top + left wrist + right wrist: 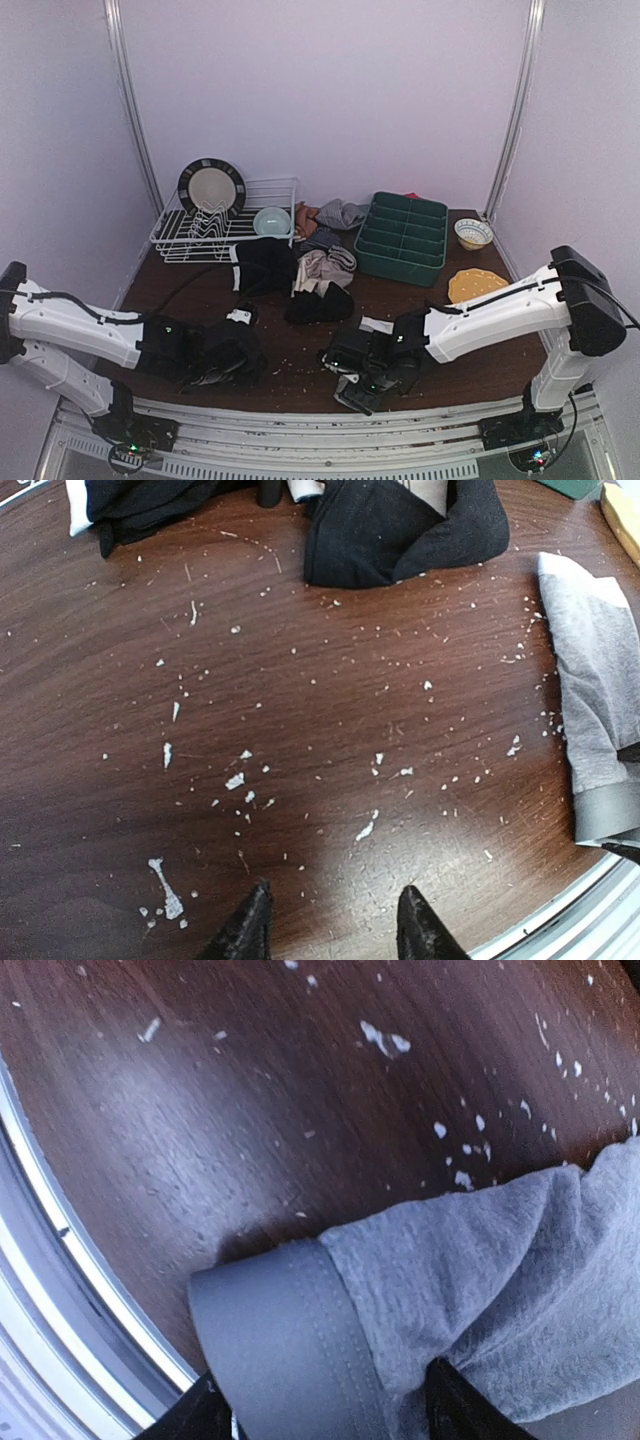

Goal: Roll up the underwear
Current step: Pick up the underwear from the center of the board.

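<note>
Showing only dark tips of the fingers (pixel 190 1415) at each wrist view's bottom edge (rest cut off). Cannot tell whether clamping or merely straddling the light grey underwear (pixel 500 1260) with the right gripper (pixel 325 1410): waistband fold between both tips, near the table (pixel 200 1110) front rim. Holding the left gripper (pixel 335 925) parted, empty, over crumb-flecked tabletop, well apart from that garment.

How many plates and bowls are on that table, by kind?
Plates: 2 (black-rimmed plate, yellow plate)
Bowls: 2 (pale blue bowl, patterned bowl)
Total: 4
</note>
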You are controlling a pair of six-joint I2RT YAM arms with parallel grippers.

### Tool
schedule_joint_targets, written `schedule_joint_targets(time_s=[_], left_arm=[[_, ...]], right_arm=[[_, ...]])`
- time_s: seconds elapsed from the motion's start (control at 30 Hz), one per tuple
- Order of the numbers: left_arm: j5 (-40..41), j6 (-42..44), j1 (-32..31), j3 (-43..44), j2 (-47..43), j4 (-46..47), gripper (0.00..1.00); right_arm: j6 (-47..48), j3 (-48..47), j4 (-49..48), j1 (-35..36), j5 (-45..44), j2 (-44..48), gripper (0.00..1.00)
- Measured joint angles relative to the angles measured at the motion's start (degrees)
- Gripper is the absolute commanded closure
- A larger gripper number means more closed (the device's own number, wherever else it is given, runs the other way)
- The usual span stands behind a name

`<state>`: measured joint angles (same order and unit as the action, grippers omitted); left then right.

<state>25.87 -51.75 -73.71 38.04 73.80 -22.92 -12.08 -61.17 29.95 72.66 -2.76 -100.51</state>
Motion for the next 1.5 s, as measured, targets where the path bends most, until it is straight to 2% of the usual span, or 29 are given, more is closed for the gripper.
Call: schedule_joint_targets(time_s=[0.2,0.37,0.53,0.67,0.77,0.83,0.87,1.03,1.17,1.23,1.33,1.5], left_arm=[[0.0,-0.2,0.0,-0.1,0.6,0.4,0.60],[-0.1,-0.2,0.0,-0.1,1.7,0.5,0.60],[-0.1,0.1,0.0,-0.1,1.9,0.6,0.60],[-0.1,3.2,0.0,-0.2,1.8,2.3,0.58],[-1.0,9.0,0.0,-1.9,0.7,8.0,0.28],[-2.9,14.3,0.0,-3.7,-0.4,12.5,0.17],[-3.7,16.5,0.0,-4.2,-0.6,14.5,0.15],[-12.0,30.5,0.1,-6.0,1.1,29.6,0.11],[-21.5,44.3,0.1,-9.2,7.6,48.3,0.06],[-26.1,50.8,0.4,-9.6,12.0,54.1,0.06],[-32.5,58.2,1.8,-7.7,18.2,58.2,0.06],[-43.5,66.7,5.5,0.6,27.2,60.5,0.08]], right_arm=[[-2.5,3.3,-3.1,0.2,-0.5,0.7,0.50],[-4.9,6.2,-7.0,0.5,-1.3,2.2,0.81],[-6.6,8.8,-10.3,0.5,-0.9,4.2,1.00],[-8.2,11.5,-12.8,-0.6,3.5,6.6,1.00],[-9.2,14.3,-14.1,-2.2,8.9,9.5,1.00],[-10.0,16.7,-15.6,-4.0,13.7,11.8,1.00],[-10.5,17.7,-16.3,-4.8,15.1,12.8,1.00],[-12.9,24.2,-21.7,-11.0,25.6,17.2,1.00],[-14.5,28.6,-25.2,-15.5,32.0,19.4,1.00],[-15.0,29.9,-26.3,-16.9,34.3,20.2,1.00],[-15.3,30.7,-27.2,-18.2,37.2,20.7,1.00],[-15.2,30.9,-27.3,-19.3,40.1,21.8,1.00]])
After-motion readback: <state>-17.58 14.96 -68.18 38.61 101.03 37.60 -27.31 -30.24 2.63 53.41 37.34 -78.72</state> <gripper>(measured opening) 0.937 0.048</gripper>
